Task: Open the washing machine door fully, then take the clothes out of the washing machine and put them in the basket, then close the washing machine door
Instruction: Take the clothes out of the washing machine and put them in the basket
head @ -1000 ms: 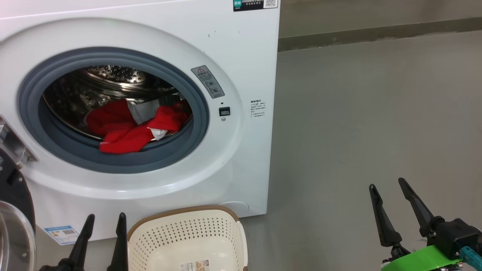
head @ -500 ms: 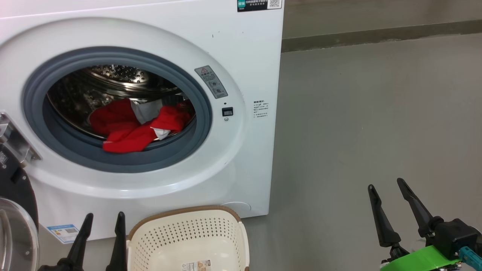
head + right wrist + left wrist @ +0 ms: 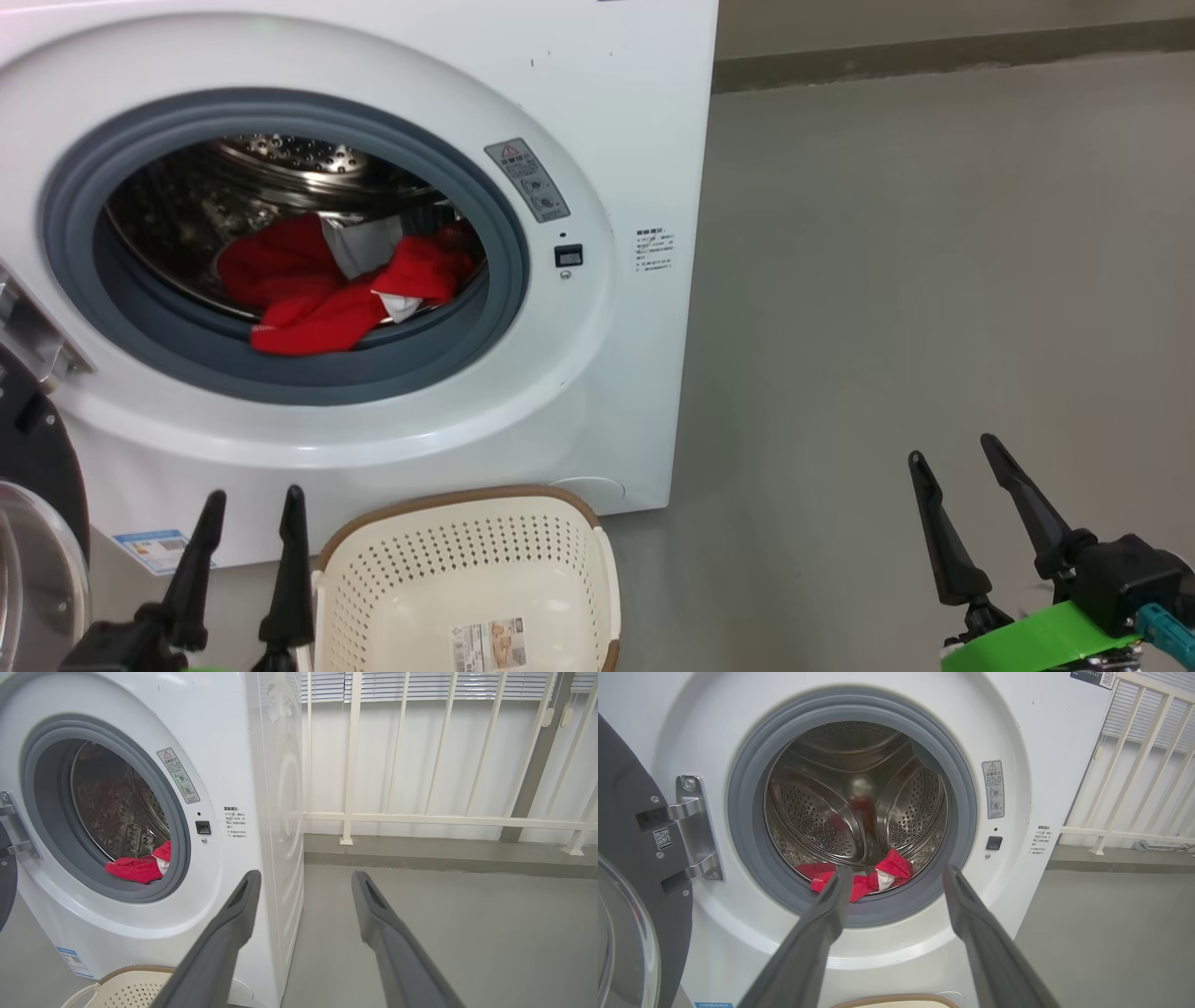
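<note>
The washing machine door [image 3: 33, 485] stands swung open and is mostly cut off at the lower left edge of the head view, where only a slice of black rim and a curve of glass show. The washing machine [image 3: 607, 121] loses its top and left side to the frame. The clothes [image 3: 317, 289], red with a little grey-white cloth, lie low in the drum [image 3: 850, 802], and one red fold reaches onto the grey rubber ring [image 3: 280, 383]. The ring hides how far back the pile runs. The basket [image 3: 448, 551] stands at bottom centre, just before the machine, with its near end cut off.

The left end effector [image 3: 255, 495], at lower left just beside the basket's left rim, has its fingers spread and holds nothing. The right end effector [image 3: 952, 450], at lower right, is likewise released and empty. It is over bare grey floor [image 3: 934, 233], which lies open to the right of the machine as far as a white railing [image 3: 420, 816].
</note>
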Motion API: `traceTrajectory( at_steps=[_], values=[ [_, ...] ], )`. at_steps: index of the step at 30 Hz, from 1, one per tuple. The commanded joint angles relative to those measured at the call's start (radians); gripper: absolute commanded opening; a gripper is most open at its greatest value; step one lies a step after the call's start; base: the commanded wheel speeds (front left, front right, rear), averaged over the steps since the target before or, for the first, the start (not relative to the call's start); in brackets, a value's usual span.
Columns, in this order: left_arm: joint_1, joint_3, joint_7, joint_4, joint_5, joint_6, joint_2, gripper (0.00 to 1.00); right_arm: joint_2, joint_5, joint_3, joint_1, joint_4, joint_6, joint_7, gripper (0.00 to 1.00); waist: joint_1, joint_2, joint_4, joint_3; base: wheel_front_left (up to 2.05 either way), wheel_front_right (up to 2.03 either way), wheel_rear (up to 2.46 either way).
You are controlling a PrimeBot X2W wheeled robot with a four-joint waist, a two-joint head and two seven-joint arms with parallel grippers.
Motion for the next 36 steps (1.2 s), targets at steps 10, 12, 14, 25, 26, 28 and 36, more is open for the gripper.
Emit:
traceTrajectory(
  at_steps=[10, 12, 14, 25, 26, 28, 36],
  values=[
    [-0.192, 0.014, -0.012, 0.041, -0.004, 0.023, 0.001, 1.0, -0.035, 0.005, 0.038, -0.114, -0.043, 0.006, -0.006, 1.0, 0.0, 0.0, 0.016, 0.119, 0.0, 0.0, 0.0],
    [-0.23, 0.013, -0.012, 0.059, -0.005, 0.025, 0.001, 1.0, -0.041, 0.008, 0.044, -0.13, -0.045, 0.006, -0.006, 1.0, 0.0, 0.0, 0.017, 0.142, 0.0, 0.0, 0.0],
    [-0.266, 0.017, -0.012, 0.077, -0.005, 0.027, 0.001, 1.0, -0.044, 0.008, 0.045, -0.144, -0.049, 0.006, -0.006, 1.0, 0.0, 0.0, 0.018, 0.162, 0.0, 0.0, 0.0],
    [-0.478, 0.048, -0.012, 0.204, 0.011, 0.028, 0.003, 1.0, -0.053, 0.009, 0.041, -0.208, -0.076, 0.006, -0.006, 1.0, 0.0, 0.0, 0.013, 0.286, 0.0, 0.0, 0.0],
    [-0.499, 0.052, -0.012, 0.219, 0.012, 0.029, 0.005, 1.0, -0.053, 0.01, 0.04, -0.214, -0.077, 0.006, -0.006, 1.0, 0.0, 0.0, 0.012, 0.299, 0.0, 0.0, 0.0],
    [-0.541, 0.057, -0.012, 0.253, 0.016, 0.033, 0.01, 1.0, -0.052, 0.011, 0.043, -0.229, -0.078, 0.006, -0.006, 1.0, 0.0, 0.0, 0.008, 0.322, 0.0, 0.0, 0.0],
    [-0.719, 0.069, -0.012, 0.406, 0.042, 0.049, 0.04, 1.0, -0.048, 0.016, 0.062, -0.278, -0.074, 0.006, -0.006, 1.0, 0.0, 0.0, -0.01, 0.393, 0.0, 0.0, 0.0]
  ],
)
